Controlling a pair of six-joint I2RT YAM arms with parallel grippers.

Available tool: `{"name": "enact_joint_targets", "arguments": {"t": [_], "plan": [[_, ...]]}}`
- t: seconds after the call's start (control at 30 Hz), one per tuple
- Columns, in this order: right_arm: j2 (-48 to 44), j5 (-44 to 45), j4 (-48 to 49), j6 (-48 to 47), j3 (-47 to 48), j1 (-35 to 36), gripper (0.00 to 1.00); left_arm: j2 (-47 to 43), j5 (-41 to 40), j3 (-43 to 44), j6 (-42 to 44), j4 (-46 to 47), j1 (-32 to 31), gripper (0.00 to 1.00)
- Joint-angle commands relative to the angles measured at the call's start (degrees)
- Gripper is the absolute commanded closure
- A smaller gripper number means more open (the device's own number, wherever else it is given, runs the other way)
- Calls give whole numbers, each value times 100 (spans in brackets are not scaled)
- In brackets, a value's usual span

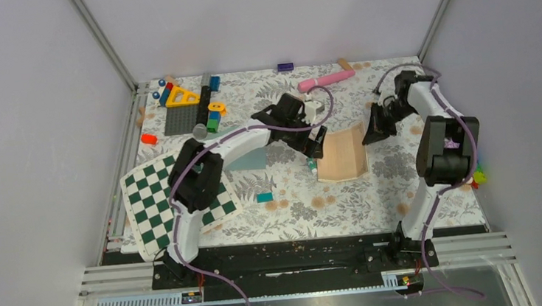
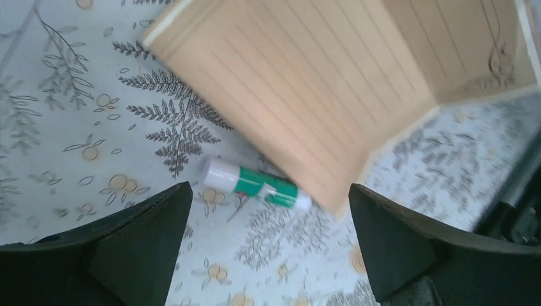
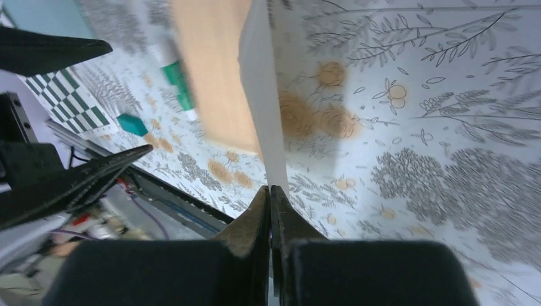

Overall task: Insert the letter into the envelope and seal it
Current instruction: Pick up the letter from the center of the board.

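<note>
**Letter** (image 1: 342, 154): one sheet, cream-tan, ruled, bent along a fold crease. Lying on the floral tablecloth (image 1: 310, 216) right of centre, between the two grippers. Left panel flat on the cloth, right-hand edge lifted.

**Right gripper** (image 1: 367, 137): clamped tight on the letter's raised right edge (paper seen edge-on in the right wrist view, running straight down into the closed fingertips).

**Left gripper** (image 1: 316, 147): over the letter's left edge, jaws spread wide, grasping nothing. In its own wrist view, the letter's near corner and a glue stick framed between the two fingers, below them.

**Glue stick** (image 1: 312, 166): one, white and green, on its side at the letter's near-left corner. Touching the paper or tucked under it, cannot tell which.

**Envelope** (image 1: 252, 159): one, muted teal, flat on the cloth left of the letter and apart from it, partly covered by the left arm (image 1: 203, 170).

**Teal block** (image 1: 264, 196): one, small, just on the near side of the envelope.

**Checkerboard** (image 1: 155, 204): one, green and white, at the left edge of the cloth.

**Back of the cloth:** one pink cylinder (image 1: 327, 80), one purple block (image 1: 285, 67), one grey baseplate (image 1: 185, 117), one yellow triangle (image 1: 183, 96).
</note>
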Motion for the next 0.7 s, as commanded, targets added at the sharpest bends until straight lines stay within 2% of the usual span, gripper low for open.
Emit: {"name": "enact_joint_targets", "arguments": {"t": [0.0,0.13,0.27,0.4,0.53,0.67], "plan": [[-1371,-81,-844,-900,886,45,100,-1366,753,102,628,29,268,1],[-1881,45,-1543,-1302,1625,171,100,-2010,1051,377,1284,-379,365,1],[-2094,566,-2565,-1935,2636,628,100,-2564,1119,638,1934,-621,366,1],[-2123,609,-3395,-2277,3723,944,100,-2807,1124,1149,2431,-877,365,1],[-2017,506,-4158,-2575,4817,1137,100,-2887,1474,1359,2768,-953,365,1],[-2420,594,-4168,-3037,4701,1546,100,-2787,2024,1504,3049,-1132,361,1]]}}
